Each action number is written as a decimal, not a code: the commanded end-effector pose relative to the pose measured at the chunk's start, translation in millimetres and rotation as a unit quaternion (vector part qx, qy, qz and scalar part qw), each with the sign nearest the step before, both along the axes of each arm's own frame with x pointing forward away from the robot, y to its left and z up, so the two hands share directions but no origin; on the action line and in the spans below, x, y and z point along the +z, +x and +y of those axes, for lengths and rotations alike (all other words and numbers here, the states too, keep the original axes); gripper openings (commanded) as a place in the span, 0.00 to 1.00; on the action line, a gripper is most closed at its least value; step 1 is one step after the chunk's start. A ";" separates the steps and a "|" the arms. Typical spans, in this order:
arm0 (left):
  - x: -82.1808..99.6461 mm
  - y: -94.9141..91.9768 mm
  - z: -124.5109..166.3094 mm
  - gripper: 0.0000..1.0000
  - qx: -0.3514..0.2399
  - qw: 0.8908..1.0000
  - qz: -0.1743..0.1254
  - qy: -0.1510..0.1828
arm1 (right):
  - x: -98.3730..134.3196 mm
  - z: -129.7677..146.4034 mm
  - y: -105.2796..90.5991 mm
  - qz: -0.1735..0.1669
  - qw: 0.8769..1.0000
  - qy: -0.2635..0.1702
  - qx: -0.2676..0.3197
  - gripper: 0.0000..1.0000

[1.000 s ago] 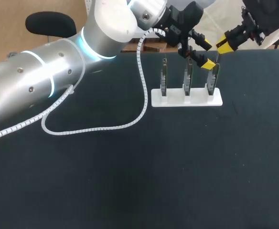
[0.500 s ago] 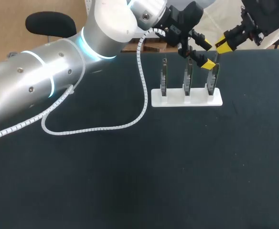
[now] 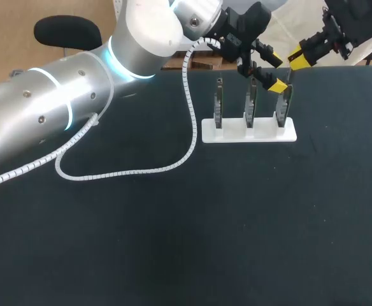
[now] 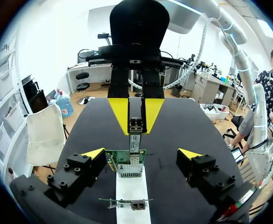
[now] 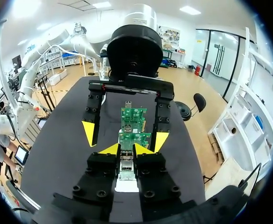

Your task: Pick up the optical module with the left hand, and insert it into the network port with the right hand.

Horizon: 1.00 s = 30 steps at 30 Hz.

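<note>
Over at the far edge of the black surface [image 3: 173,242], seen from above and behind, the left claw [image 3: 274,71] hangs spread about the right-hand board [image 3: 285,102] of three standing upright in a white holder [image 3: 237,135], with the right claw [image 3: 299,59] just beyond it; the two are crowded, and I'd worry that a small sideways drift would bring yellow tip against yellow tip or knock the board askew in its slot; the left arm's coiled cable [image 3: 189,115] trails over the surface near the holder and could, I think, drag against it. Along the left wrist, the right claw is pinching the optical module [image 4: 135,127] upright above the board, its lower end meeting the board's upper edge; whether it has entered the network port I cannot tell; a slight tilt there might jam it or bend the board. Along the right wrist, the module sits between the pressed fingers with the board dead ahead and the left claw's tips wide to either side, touching nothing; room to work is scant about the holder, though the surface itself is flat, dark and plain.
</note>
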State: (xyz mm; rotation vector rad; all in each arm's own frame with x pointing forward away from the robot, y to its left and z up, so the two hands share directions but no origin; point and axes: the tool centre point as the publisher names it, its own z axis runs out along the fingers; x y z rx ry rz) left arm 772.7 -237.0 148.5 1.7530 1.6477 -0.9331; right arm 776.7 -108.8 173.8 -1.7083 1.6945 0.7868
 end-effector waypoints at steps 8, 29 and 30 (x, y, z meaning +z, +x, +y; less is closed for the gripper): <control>-0.2 -1.9 1.2 1.00 0.001 1.000 -0.002 0.000 | -0.4 0.6 -2.8 0.000 1.000 0.000 0.017 0.00; -0.2 -1.9 1.2 1.00 0.001 1.000 -0.002 0.000 | -6.5 -1.8 -4.3 0.005 1.000 -0.005 0.014 0.00; -0.2 -1.9 1.2 1.00 0.001 1.000 -0.002 0.000 | -7.1 -1.5 -4.5 0.006 1.000 -0.005 0.014 0.00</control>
